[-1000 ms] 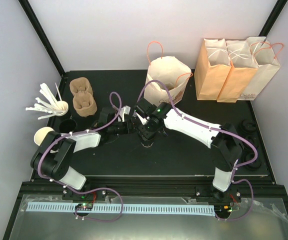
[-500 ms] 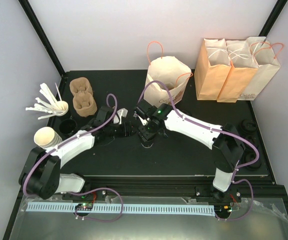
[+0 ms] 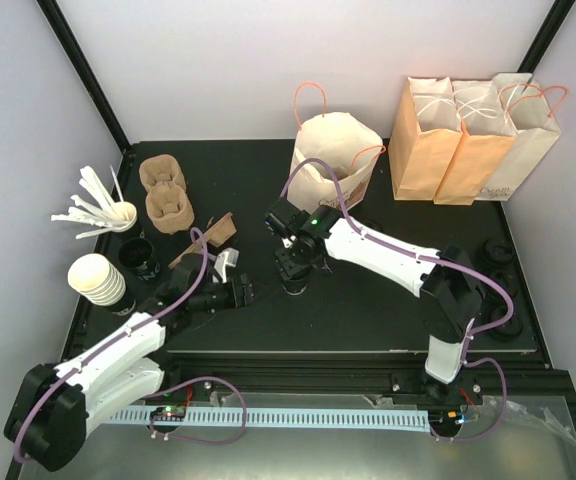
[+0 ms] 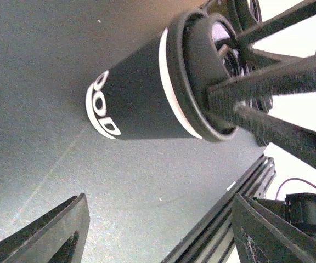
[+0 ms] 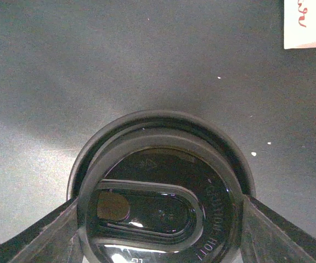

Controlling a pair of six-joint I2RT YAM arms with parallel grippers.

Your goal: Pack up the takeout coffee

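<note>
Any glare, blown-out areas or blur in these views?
Top view: evenly lit, sharp. Left wrist view: coffee cup sharp, upper right corner blown out white, left gripper's fingers dark and soft. Right wrist view: small glare spots on the lid, soft shadow around it on the table.

The overhead view is lit brightly and evenly from above. Only soft, short shadows are cast on the black desk (image 3: 368, 310), and detail is kept sharp throughout.

In the left wrist view, the cup (image 4: 141, 98) ahead of the left end effector (image 4: 158, 224) is rendered fairly sharp. The fingers (image 4: 54, 230) nearest the lens are dark and blurred, and the background beyond the cup is blown out to white.

In the right wrist view, small glints are seen on the lid (image 5: 158, 164) between the fingers of the right end effector (image 5: 161, 235). The desk beyond it is darkened by a soft shadow and looks grainy.
</note>
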